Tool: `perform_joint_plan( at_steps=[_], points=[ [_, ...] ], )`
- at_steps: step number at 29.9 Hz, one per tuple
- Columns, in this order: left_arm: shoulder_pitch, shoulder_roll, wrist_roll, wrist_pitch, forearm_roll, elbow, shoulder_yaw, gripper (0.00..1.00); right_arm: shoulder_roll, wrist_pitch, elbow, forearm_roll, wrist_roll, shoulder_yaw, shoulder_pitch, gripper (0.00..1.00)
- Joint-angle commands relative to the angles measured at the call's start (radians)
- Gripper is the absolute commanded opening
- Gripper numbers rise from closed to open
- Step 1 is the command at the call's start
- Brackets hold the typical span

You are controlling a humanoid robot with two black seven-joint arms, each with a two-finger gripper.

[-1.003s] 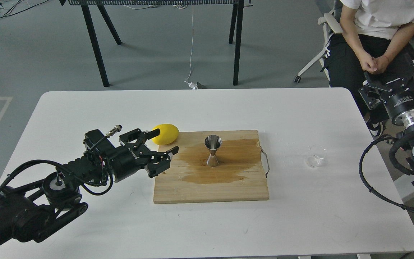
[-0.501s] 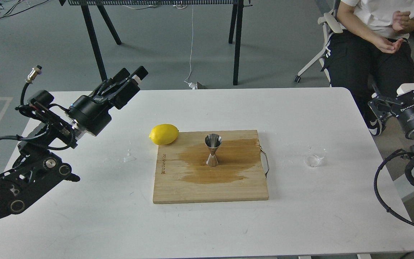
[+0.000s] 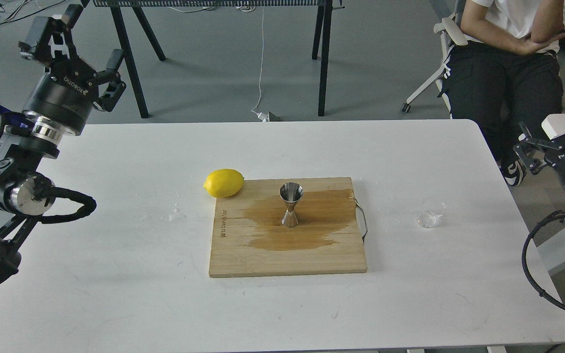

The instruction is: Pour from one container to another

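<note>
The tiny clear glass cup point(image 3: 430, 214) stands upright on the white table, right of the board, untouched. The steel jigger point(image 3: 291, 205) stands upright in the middle of the wooden cutting board point(image 3: 287, 260), on a dark wet stain. My left gripper point(image 3: 82, 43) is raised high at the far left, beyond the table's back edge, fingers spread open and empty. At the right edge, off the table, my right gripper point(image 3: 554, 122) also looks open and holds nothing. Both are far from the cup and the jigger.
A yellow lemon point(image 3: 223, 182) lies against the board's far left corner. Small water drops point(image 3: 177, 214) sit on the table left of the board. A seated person point(image 3: 503, 63) is behind the right corner. Black table legs point(image 3: 324, 59) stand further back.
My left arm has swung from beside the board up and back to the far left, clear of the table. My right gripper drifted slightly right. The person shifted their arms.
</note>
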Motion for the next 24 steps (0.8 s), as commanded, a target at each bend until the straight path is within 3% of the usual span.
perform_joint_plan(
  at_steps=[1, 8, 12, 19, 24],
  points=[
    [0.0, -0.021, 0.005, -0.093, -0.177, 0.093, -0.002, 1.0, 0.001, 0.0, 0.069, 0.126, 0.002, 0.0, -0.067, 1.0],
    [-0.003, -0.089, 0.026, -0.104, -0.245, 0.164, -0.001, 1.0, -0.002, 0.0, 0.307, 0.312, -0.004, -0.009, -0.205, 1.0],
    [-0.004, -0.096, 0.025, -0.094, -0.245, 0.164, -0.001, 1.0, 0.002, -0.229, 0.433, 0.445, -0.004, -0.013, -0.252, 1.0],
    [-0.006, -0.103, 0.02, -0.094, -0.245, 0.164, -0.001, 1.0, 0.088, -0.337, 0.453, 0.476, 0.006, -0.016, -0.321, 1.0],
    [0.005, -0.103, 0.015, -0.094, -0.245, 0.164, -0.001, 1.0, 0.094, -0.343, 0.494, 0.467, -0.003, -0.062, -0.389, 1.0]
  ],
)
